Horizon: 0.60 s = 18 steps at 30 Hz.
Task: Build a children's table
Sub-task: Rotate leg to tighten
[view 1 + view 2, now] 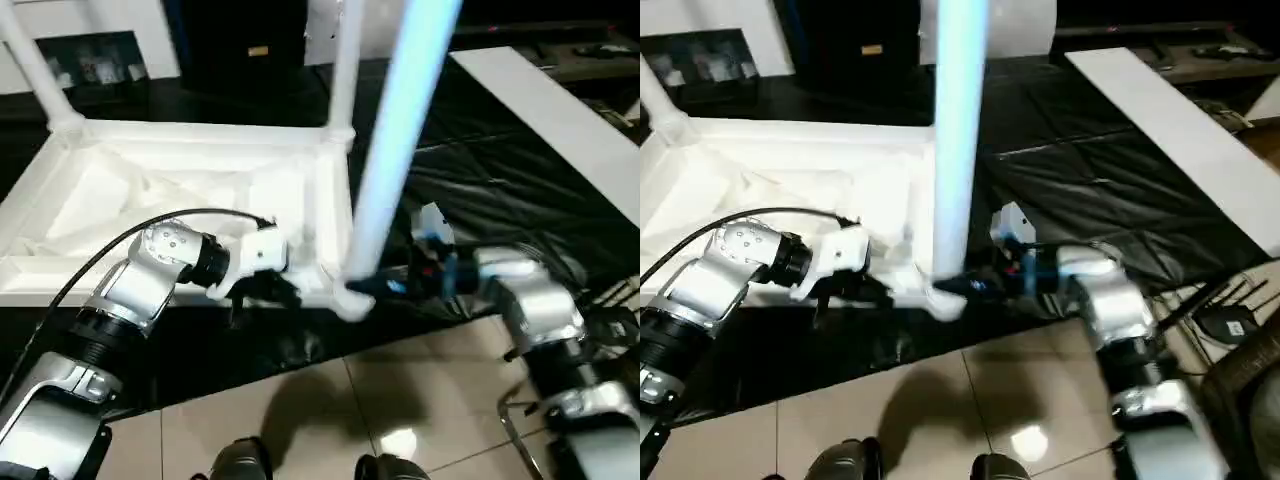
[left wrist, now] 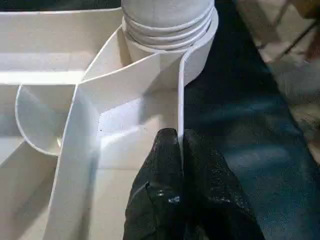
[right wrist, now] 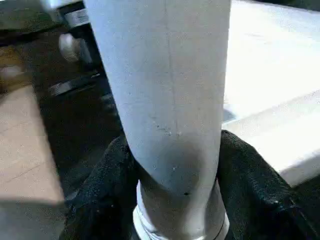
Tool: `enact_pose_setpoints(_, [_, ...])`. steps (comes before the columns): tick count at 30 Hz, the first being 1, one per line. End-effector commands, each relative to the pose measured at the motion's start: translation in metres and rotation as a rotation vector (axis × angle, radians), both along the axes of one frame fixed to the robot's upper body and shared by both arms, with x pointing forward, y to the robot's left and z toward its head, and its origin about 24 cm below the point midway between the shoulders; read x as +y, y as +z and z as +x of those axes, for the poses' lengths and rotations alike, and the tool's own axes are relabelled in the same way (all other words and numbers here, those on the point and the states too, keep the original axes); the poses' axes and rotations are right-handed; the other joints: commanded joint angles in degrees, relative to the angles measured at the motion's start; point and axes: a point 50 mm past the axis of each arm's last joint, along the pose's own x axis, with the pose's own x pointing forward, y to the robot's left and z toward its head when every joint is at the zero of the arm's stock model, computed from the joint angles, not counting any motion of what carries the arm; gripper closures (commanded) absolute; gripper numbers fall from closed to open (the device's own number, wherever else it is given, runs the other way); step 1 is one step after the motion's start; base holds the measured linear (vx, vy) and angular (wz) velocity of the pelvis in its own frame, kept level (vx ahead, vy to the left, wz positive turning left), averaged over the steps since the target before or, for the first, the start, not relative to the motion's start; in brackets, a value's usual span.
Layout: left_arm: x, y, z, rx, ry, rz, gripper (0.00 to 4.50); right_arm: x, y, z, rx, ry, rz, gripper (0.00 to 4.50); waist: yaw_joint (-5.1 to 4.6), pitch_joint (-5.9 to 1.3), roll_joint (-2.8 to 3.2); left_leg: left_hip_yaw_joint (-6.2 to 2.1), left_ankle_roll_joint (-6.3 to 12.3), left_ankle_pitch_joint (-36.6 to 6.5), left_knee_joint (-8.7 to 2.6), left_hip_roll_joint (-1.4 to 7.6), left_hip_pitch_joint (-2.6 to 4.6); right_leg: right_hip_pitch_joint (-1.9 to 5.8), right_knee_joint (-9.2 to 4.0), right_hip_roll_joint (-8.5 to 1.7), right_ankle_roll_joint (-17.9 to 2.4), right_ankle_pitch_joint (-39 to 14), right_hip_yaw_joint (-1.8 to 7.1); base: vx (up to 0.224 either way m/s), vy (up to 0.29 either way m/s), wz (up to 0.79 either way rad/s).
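The white table top (image 1: 190, 200) lies upside down on a black sheet (image 1: 480, 190), with its ribs facing up. Two legs (image 1: 345, 60) stand up from its far corners. A third leg (image 1: 400, 130) stands in the near corner socket (image 2: 195, 47), right in front of the robot. The right gripper (image 3: 175, 200) is clamped on this leg near its bottom, one black finger on each side. The left gripper (image 2: 181, 145) sits just beside that socket, its fingers pinched together on the thin side wall of the top.
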Motion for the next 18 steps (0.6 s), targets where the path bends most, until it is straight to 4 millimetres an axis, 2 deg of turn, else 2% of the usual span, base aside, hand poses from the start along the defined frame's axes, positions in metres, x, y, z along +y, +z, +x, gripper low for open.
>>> enact_pose_setpoints(1, [-0.038,0.013,0.006,-0.064,-0.009,-0.093,4.5,0.028,-0.014,-0.001,0.062,-0.081,-0.034,2.57,-0.27,-3.46,0.09,-1.72,-2.05,-18.7,-4.39,2.54,2.16,1.39,-5.39,-4.51,-10.5,-23.6,2.12,0.0,0.0,0.0])
enact_pose_setpoints(4, [-0.054,0.017,0.013,-0.086,0.099,-0.15,4.5,0.043,-0.014,0.007,0.086,-0.264,-0.015,2.57,-1.19,-3.44,0.15,-1.96,-3.16,-20.7,-4.58,2.41,2.17,1.22,-5.65,-4.49,-9.7,-25.0,2.07,0.0,0.0,0.0])
enact_pose_setpoints(5, [-0.066,0.02,0.018,-0.092,0.176,-0.195,4.5,0.055,-0.011,0.01,0.09,-0.353,0.01,2.57,-1.41,-3.46,0.22,-1.95,-3.15,-20.5,-4.67,2.33,2.09,1.2,-5.71,-4.36,-9.7,-24.3,2.06,0.0,0.0,0.0])
enact_pose_setpoints(7, [-0.074,0.023,0.021,-0.102,0.234,-0.22,4.5,0.066,-0.008,0.009,0.089,-0.387,0.029,2.57,-1.53,-3.57,0.32,-1.9,-3.19,-20.1,-4.73,2.33,2.19,1.17,-5.71,-4.21,-9.9,-21.5,2.01,0.0,0.0,0.0])
enact_pose_setpoints(9, [-0.083,0.025,0.024,-0.117,0.283,-0.237,4.5,0.08,-0.003,0.006,0.076,-0.395,0.051,2.57,-1.49,-3.72,0.33,-1.71,-2.05,-18.9,-4.62,2.25,2.18,1.28,-5.73,-4.0,-10.2,-17.2,2.12,0.0,0.0,0.0])
enact_pose_setpoints(10, [-0.083,0.025,0.024,-0.117,0.283,-0.237,4.5,0.08,-0.003,0.006,0.076,-0.395,0.051,2.57,-1.49,-3.78,0.28,-1.64,-1.8,-18.6,-4.57,2.27,2.23,1.26,-5.72,-4.01,-10.3,-16.3,2.16,0.0,0.0,0.0])
enact_pose_setpoints(11, [-0.086,0.026,0.024,-0.124,0.289,-0.241,4.5,0.085,-0.001,0.005,0.065,-0.38,0.077,2.57,-1.42,-3.8,0.28,-1.64,-1.16,-17.8,-4.49,2.16,2.01,1.49,-5.69,-4.04,-10.5,-15.0,2.18,0.0,0.0,0.0])
enact_pose_setpoints(13, [-0.086,0.026,0.024,-0.126,0.285,-0.239,4.5,0.086,0.0,0.005,0.068,-0.372,0.091,2.57,-1.29,-3.88,0.3,-1.55,-0.3,-16.6,-4.35,2.12,1.95,1.63,-5.66,-4.05,-10.4,-13.4,2.2,0.0,0.0,0.0])
enact_pose_setpoints(14, [-0.084,0.026,0.023,-0.128,0.286,-0.231,4.5,0.083,0.001,0.005,0.081,-0.385,0.105,2.02,-1.2,-3.9,0.34,-1.5,0.12,-15.7,-4.32,2.13,1.89,1.69,-5.55,-3.99,-10.6,-12.1,2.2,0.0,0.0,0.0])
enact_pose_setpoints(15, [-0.083,0.025,0.023,-0.13,0.287,-0.227,4.5,0.081,0.001,0.005,0.083,-0.393,0.107,1.88,-1.1,-3.9,0.32,-1.45,0.38,-15.2,-4.32,2.14,1.87,1.74,-5.51,-3.93,-10.8,-11.3,2.18,0.0,0.0,0.0])
enact_pose_setpoints(18, [-0.074,0.023,0.021,-0.13,0.273,-0.212,4.5,0.07,0.001,0.006,0.072,-0.402,0.105,1.82,-0.9,-3.96,0.33,-1.41,0.58,-14.4,-4.33,2.17,1.82,1.86,-5.41,-3.96,-11.1,-10.2,2.14,0.0,0.0,0.0])
